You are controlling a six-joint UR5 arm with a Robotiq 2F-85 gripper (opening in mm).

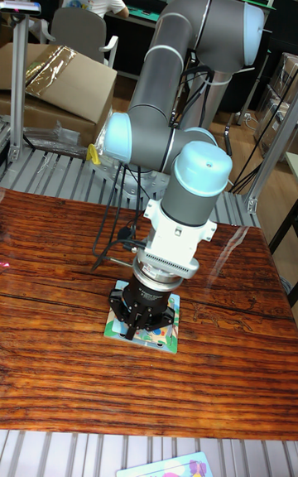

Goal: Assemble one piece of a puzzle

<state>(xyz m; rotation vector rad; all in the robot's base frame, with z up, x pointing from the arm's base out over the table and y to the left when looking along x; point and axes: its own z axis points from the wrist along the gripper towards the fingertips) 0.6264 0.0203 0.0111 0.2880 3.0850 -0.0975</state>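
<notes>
Hovering low over the puzzle board, the pincer is pointing straight down from the arm's wrist, its dark fingers reaching right to the board's colourful surface. The board itself is lying flat on the wooden tabletop, near the middle and slightly toward the front edge, and most of it is being hidden by the pincer's body. Whether a loose piece is sitting between the fingers is not something this view is showing: the tips are dark against the picture and too small to separate, so I cannot tell if they are apart, together, or pinching anything. Judging by the pose, the arm is working at the placing stage, pressing or seating a piece into its slot, or else just letting go of it. What is remaining, as far as I can judge, is confirming the piece is lying flush and lifting the arm clear. Another printed card is peeking in at the bottom edge, off the wood.
</notes>
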